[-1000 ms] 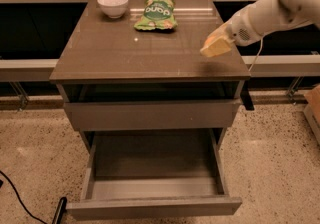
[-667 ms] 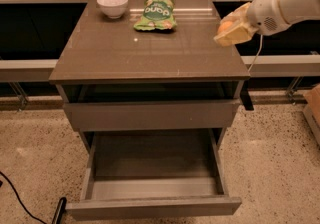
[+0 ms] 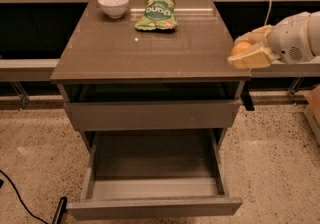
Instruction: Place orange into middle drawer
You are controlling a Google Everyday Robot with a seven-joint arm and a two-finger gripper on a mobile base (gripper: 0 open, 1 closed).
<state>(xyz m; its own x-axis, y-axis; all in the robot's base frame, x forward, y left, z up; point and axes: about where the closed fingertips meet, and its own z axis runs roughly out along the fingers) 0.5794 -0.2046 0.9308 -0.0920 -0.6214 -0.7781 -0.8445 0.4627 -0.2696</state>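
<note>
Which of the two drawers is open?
The lower one, the middle drawer, is pulled out, showing its pale floor; the drawer above shows only a closed flat front. The gripper holds the orange by the right edge of the cabinet top.

Single arm enters from right of cabinet top (image 3: 150, 53). White forearm (image 3: 305, 35) roughly level, pointing left. Rounded wrist housing (image 3: 290, 48) just beyond cabinet top's right edge. Gripper (image 3: 238, 51) at cabinet top's front right corner, overlapping edge. Cream fingers (image 3: 252, 59) clamped on orange (image 3: 241, 47), one above, one below; fruit partly visible between them.
</note>
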